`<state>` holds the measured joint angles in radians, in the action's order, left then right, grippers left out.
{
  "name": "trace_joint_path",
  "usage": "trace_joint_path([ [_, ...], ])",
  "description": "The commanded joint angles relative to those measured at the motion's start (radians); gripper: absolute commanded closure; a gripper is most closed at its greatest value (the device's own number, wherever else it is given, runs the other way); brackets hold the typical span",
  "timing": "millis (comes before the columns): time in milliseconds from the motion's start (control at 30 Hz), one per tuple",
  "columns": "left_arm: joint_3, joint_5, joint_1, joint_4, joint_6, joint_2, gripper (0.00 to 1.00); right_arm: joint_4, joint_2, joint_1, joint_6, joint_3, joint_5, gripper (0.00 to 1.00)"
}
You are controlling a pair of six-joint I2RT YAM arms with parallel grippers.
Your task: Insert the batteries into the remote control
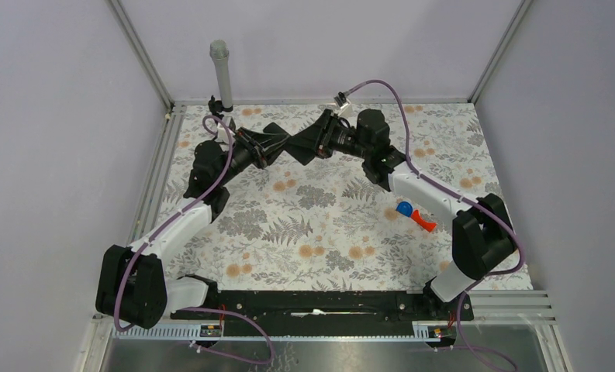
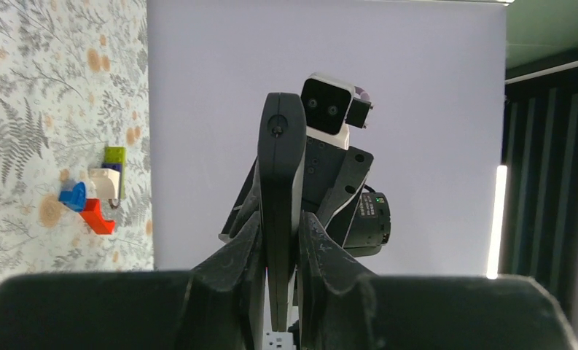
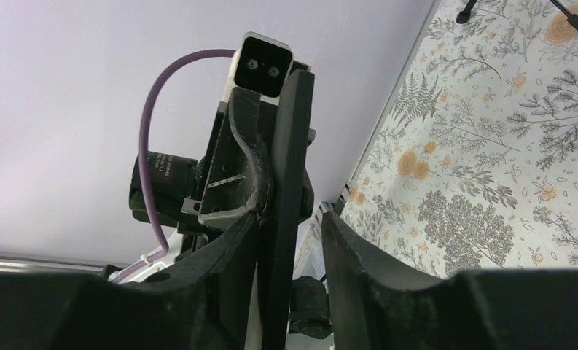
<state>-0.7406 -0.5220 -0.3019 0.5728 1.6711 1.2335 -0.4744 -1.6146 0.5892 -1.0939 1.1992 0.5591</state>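
The remote control [image 2: 281, 168] is a slim black bar held edge-on, off the table, at the back middle of the table [image 1: 292, 145]. My left gripper [image 2: 282, 222] is shut on it, both fingers pressed against its sides; in the top view this gripper [image 1: 277, 147] meets the right one. My right gripper [image 3: 291, 219] is open around the same bar [image 3: 291, 146]: its left finger [image 3: 231, 248] touches the bar and its right finger [image 3: 351, 248] stands apart with a gap. In the top view it [image 1: 305, 146] faces the left one. No battery is in view.
Red-and-blue toy pieces [image 1: 412, 215] lie on the floral mat by the right arm, also seen in the left wrist view [image 2: 89, 204]. A grey post [image 1: 220, 74] and a small black tripod [image 1: 213, 105] stand at the back left corner. Metal rails [image 1: 158, 167] edge the mat.
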Motion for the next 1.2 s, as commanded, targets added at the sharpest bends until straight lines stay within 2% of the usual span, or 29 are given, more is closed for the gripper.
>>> trace_joint_path([
  [0, -0.098, -0.110, -0.014, 0.033, -0.084, -0.038, 1.00, 0.013, 0.004, -0.001, 0.048, -0.012, -0.072, 0.52],
  [167, -0.150, -0.122, 0.012, -0.071, -0.220, -0.031, 1.00, -0.150, 0.103, -0.024, 0.058, -0.098, 0.013, 0.20],
  [233, -0.168, -0.143, 0.017, -0.101, -0.269, -0.022, 1.00, -0.139, 0.134, -0.032, 0.098, -0.103, 0.044, 0.04],
  [267, -0.178, -0.165, 0.019, -0.099, -0.291, -0.011, 1.00, -0.126, 0.143, -0.035, 0.129, -0.100, 0.072, 0.01],
  [367, -0.218, -0.254, 0.020, -0.118, -0.368, 0.022, 1.00, -0.117, 0.152, -0.044, 0.187, -0.104, 0.176, 0.01],
  [467, -0.244, -0.333, 0.020, -0.122, -0.441, 0.035, 1.00, -0.144, 0.134, -0.051, 0.205, -0.098, 0.312, 0.04],
  [600, -0.280, -0.403, 0.020, -0.179, -0.539, 0.035, 1.00, -0.168, 0.100, -0.052, 0.215, -0.070, 0.450, 0.15],
  [933, -0.285, -0.485, 0.019, -0.175, -0.614, 0.011, 1.00, -0.143, 0.067, -0.052, 0.256, -0.041, 0.446, 0.37],
  [1033, -0.280, -0.482, 0.017, -0.177, -0.619, 0.006, 1.00, -0.162, 0.058, -0.051, 0.243, -0.037, 0.446, 0.47],
  [1167, -0.276, -0.462, 0.016, -0.179, -0.624, -0.001, 0.95, -0.176, 0.051, -0.053, 0.230, -0.038, 0.439, 0.71],
])
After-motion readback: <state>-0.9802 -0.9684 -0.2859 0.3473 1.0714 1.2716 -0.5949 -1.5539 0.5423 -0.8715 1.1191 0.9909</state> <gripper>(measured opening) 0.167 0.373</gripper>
